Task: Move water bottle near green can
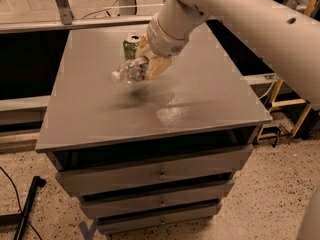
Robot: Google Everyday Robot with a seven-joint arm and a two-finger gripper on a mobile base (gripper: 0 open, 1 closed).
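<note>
The water bottle (131,71) is a clear crinkled plastic bottle on its side, cap pointing left, a little above the grey table top (150,104). My gripper (148,66) is opening at the bottle's right end. The green can (131,45) with a silver top stands upright on the table just behind the bottle, partly hidden by my gripper. The big white arm comes in from the upper right.
The table is a grey cabinet with several drawers (160,174) below its front edge. A metal rail (75,24) runs behind the table. A wooden frame (300,109) stands at the right. A black rod (27,204) lies on the floor at the left.
</note>
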